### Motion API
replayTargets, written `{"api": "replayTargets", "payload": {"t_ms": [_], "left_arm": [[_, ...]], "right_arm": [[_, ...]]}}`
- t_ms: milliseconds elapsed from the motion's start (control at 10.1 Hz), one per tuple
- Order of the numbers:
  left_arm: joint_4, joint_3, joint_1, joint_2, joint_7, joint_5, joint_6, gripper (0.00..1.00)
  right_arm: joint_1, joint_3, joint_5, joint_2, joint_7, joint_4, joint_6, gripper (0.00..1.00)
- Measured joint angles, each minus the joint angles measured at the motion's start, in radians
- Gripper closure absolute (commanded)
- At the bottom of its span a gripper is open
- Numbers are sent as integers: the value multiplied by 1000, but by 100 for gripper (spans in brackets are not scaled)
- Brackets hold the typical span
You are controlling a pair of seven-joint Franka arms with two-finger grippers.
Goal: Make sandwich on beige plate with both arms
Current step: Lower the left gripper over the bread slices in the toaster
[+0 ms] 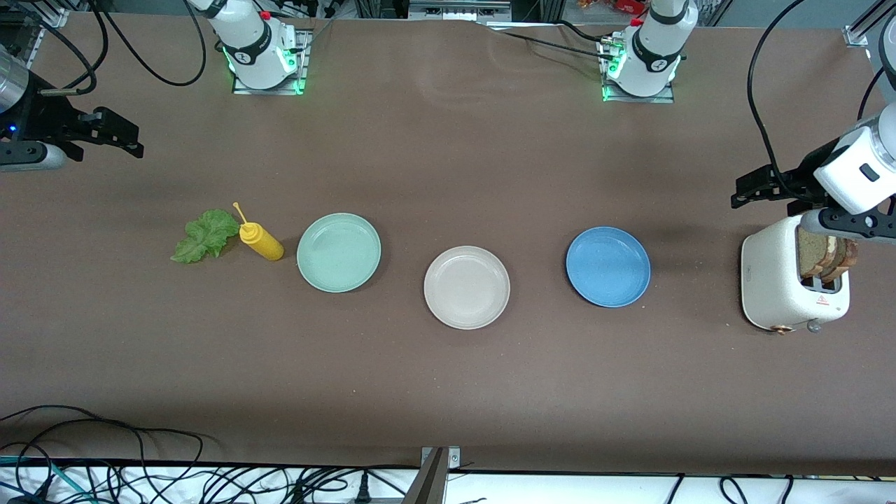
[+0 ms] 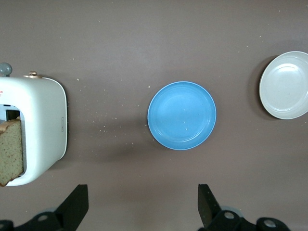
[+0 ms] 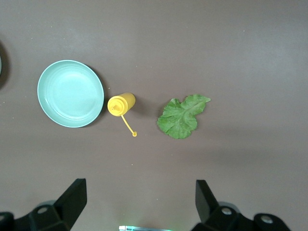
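The beige plate [image 1: 467, 287] [image 2: 286, 85] lies bare at the table's middle. Of the sandwich I see only separate parts. Brown bread slices [image 1: 829, 253] [image 2: 10, 151] stand in the white toaster [image 1: 784, 280] [image 2: 43, 120] at the left arm's end. A green lettuce leaf [image 1: 205, 235] [image 3: 183, 116] lies flat toward the right arm's end. My left gripper [image 1: 752, 190] [image 2: 143, 192] hangs open and empty over the table beside the toaster. Over the right arm's end of the table, my right gripper [image 1: 129, 136] [image 3: 139, 187] is open with nothing in it.
A mint green plate [image 1: 339, 252] [image 3: 70, 93] and a blue plate [image 1: 607, 266] [image 2: 182, 115] flank the beige one. A yellow squeeze bottle [image 1: 261, 241] [image 3: 120, 105] stands between the lettuce and the mint plate. Cables run along the table edge nearest the front camera.
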Motion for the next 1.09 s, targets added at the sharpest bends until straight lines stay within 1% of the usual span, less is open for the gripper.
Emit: {"api": "replayTargets", "payload": {"t_ms": [99, 198, 395, 692, 890, 1087], "left_arm": [[-1, 1, 1, 1, -4, 5, 2, 0], [-8, 11, 40, 35, -20, 58, 37, 0], [-7, 27, 139, 120, 12, 119, 82, 0], [4, 21, 141, 135, 16, 135, 87, 0], [16, 25, 157, 142, 98, 192, 100, 0], [17, 26, 197, 170, 168, 200, 142, 0]], "right_arm": [[0, -2, 0, 0, 0, 0, 0, 0], [0, -2, 0, 0, 0, 0, 0, 0], [0, -3, 0, 0, 0, 1, -1, 0], [0, -3, 0, 0, 0, 2, -1, 0], [0, -3, 0, 0, 0, 2, -1, 0], [-1, -3, 0, 0, 0, 2, -1, 0]]}}
